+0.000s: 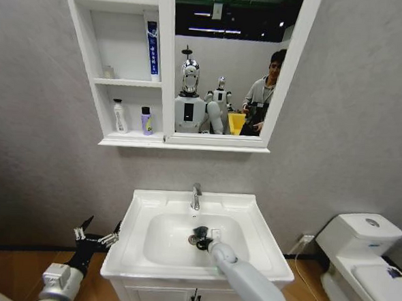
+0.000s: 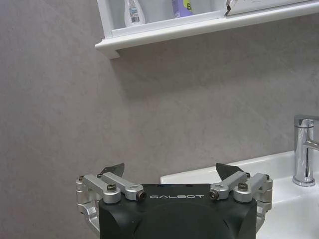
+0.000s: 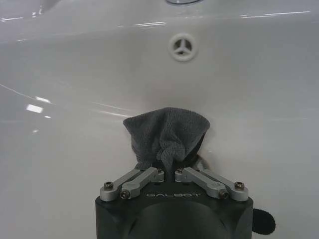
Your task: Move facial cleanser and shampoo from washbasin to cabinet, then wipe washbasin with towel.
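Note:
My right gripper (image 1: 197, 237) reaches down into the oval bowl of the white washbasin (image 1: 251, 215). In the right wrist view it (image 3: 169, 170) is shut on the dark grey towel (image 3: 167, 134), which is bunched against the bowl's wall below the overflow hole (image 3: 183, 46). My left gripper (image 1: 97, 239) hangs open and empty beside the basin's left edge (image 2: 171, 172). On the lowest shelf of the cabinet (image 1: 165, 87) stand a white bottle (image 1: 120, 115) and a purple bottle (image 1: 146, 120); a blue-and-white tube (image 1: 152, 48) stands one niche up. Which is the facial cleanser or the shampoo I cannot tell.
A chrome tap (image 1: 196, 196) rises at the back of the basin. A white toilet (image 1: 365, 259) stands at the right. The grey wall is close behind, and wooden floor shows on both sides. The mirror panel (image 1: 227, 63) reflects the robot and a person.

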You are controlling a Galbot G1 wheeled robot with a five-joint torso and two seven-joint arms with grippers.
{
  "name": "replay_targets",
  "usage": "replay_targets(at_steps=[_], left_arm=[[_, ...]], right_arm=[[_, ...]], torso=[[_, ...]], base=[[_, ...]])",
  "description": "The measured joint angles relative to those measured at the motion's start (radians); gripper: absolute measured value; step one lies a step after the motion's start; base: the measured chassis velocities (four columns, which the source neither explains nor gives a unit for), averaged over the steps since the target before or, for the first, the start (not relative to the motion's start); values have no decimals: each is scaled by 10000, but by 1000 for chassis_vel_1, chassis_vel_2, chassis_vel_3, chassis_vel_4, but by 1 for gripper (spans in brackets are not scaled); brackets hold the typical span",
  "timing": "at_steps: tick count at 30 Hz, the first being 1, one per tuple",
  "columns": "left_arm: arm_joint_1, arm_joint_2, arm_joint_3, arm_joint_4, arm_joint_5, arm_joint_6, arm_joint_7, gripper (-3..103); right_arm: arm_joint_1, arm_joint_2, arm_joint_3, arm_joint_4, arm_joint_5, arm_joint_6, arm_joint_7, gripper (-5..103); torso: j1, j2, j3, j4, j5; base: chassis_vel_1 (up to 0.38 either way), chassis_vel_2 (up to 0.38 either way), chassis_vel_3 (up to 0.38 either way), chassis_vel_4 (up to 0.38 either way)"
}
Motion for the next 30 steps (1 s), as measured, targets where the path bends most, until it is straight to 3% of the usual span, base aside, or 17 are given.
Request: replay_targets(at_steps=[4,8,11,16,20,23,26,30], left_arm=[[0,0,0,0,0,0,0,100],[0,0,0,0,0,0,0,100],[0,0,0,0,0,0,0,100],[0,0,0,0,0,0,-1,100],[0,0,0,0,-1,0,0,100],[0,0,1,0,-1,0,0,100],[0,0,0,0,0,0,0,100],[0,0,0,0,0,0,0,100]], right_arm=[[48,683,-76,-163,142,101,-36,4],[-181,724,-36,155,162,128,129,4],[-480,525,136,565,93,130,418,4],[-994,-586,805,956,-787,262,946,4],[-984,-722,927,935,-908,294,876,4],[-705,-467,841,731,-357,299,613,4],[-393,105,626,998,1139,339,591,4],[-444,159,585,1214,1374,235,852,4]], torso=[[0,-2,1,7,9],[2,-3,2,8,6],[2,-3,2,12,12],[1,-2,1,8,7],[0,-2,0,3,4],[0,-2,1,-3,-4],[3,-4,3,12,8],[2,-3,1,13,6]], base=[[0,0,0,0],[0,0,0,0],[0,0,0,0],[0,0,0,0],[0,0,0,0],[0,0,0,0],[0,0,0,0],[0,0,0,0]])
